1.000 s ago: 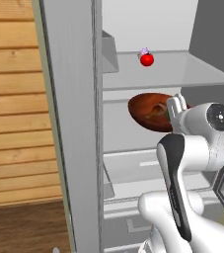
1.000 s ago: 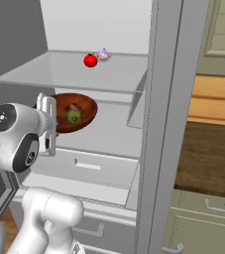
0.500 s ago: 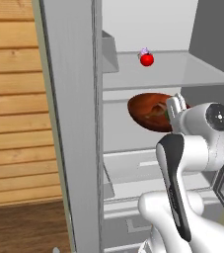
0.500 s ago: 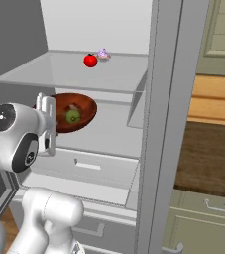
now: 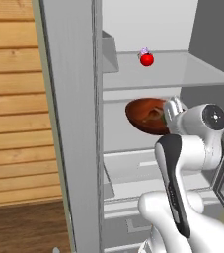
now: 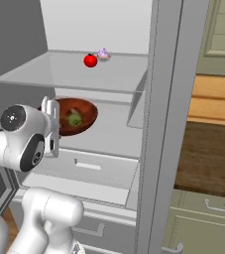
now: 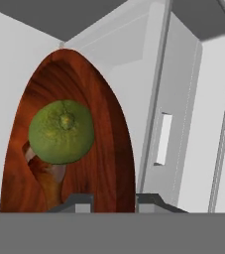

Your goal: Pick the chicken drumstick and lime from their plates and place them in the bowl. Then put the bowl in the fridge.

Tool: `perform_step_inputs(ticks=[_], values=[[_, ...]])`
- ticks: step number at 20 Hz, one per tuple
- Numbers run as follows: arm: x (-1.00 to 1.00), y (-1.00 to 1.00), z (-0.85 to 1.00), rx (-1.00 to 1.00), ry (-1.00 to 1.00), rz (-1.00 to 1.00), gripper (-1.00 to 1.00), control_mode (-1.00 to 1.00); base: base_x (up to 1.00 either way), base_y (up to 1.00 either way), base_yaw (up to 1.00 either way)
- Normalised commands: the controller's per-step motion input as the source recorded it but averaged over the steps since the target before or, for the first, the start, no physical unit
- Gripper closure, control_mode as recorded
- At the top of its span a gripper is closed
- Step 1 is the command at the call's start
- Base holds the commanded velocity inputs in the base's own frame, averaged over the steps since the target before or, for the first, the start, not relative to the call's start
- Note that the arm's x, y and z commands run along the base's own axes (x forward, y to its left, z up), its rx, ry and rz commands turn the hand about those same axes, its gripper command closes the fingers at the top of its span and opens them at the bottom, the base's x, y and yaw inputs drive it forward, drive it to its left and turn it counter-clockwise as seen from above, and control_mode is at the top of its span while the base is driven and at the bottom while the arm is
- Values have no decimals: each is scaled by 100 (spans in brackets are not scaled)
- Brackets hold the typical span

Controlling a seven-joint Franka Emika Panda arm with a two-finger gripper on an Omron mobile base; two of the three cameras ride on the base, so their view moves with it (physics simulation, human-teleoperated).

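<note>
Fridge (image 5: pixel 74 123) open, white inside; taking the glass shelf (image 6: pixel 59 74) as landmark. On top of the shelf, toward the back, a red tomato-like ball (image 5: pixel 146 60) with a small pale purple item (image 5: pixel 144 51) just behind it, touching or nearly so; too small to identify. Same pair in the right base view: red ball (image 6: pixel 90 60), purple item (image 6: pixel 103 53). Below the shelf, the bowl (image 5: pixel 145 116) sits in the air inside the compartment, glossy reddish-brown, tipped so its dark inside faces partly toward the arm. Below the bowl, a white drawer front (image 6: pixel 91 166) with a slot handle. The fridge's grey side wall (image 5: pixel 71 99) stands in the near left of the left base view and blocks the left part of the compartment; past it, wooden plank panelling (image 5: pixel 15 108). In the right base view the grey fridge edge (image 6: pixel 166 124) cuts the scene, with pale green cabinets (image 6: pixel 208 218) and a wooden bench top (image 6: pixel 213 104) beyond it. No labels, brands or writing legible anywhere. Pincer (image 7: pixel 113 199): the two dark fingertips stand close together at the near rim of the bowl (image 7: pixel 79 144), pinched on that rim. From the right, the pincer (image 6: pixel 52 119) meets the bowl (image 6: pixel 77 116) at its left edge. Inside the bowl the lime (image 7: pixel 61 131) lies against the wall, the chicken drumstick (image 7: pixel 47 173) under and partly behind it; lime (image 6: pixel 75 119) also seen as a green spot below the shelf.
</note>
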Motion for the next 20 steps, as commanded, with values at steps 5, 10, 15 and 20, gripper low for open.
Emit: perform_step_inputs(ticks=[5,10,15,20], values=[[56,21,-58,0,-1,6,100,-100,0,0,0],[97,21,-68,-4,2,0,100,-100,0,0,0],[84,0,-42,-1,7,0,100,-100,0,0,0],[48,-9,-18,4,17,2,100,-100,0,0,0]])
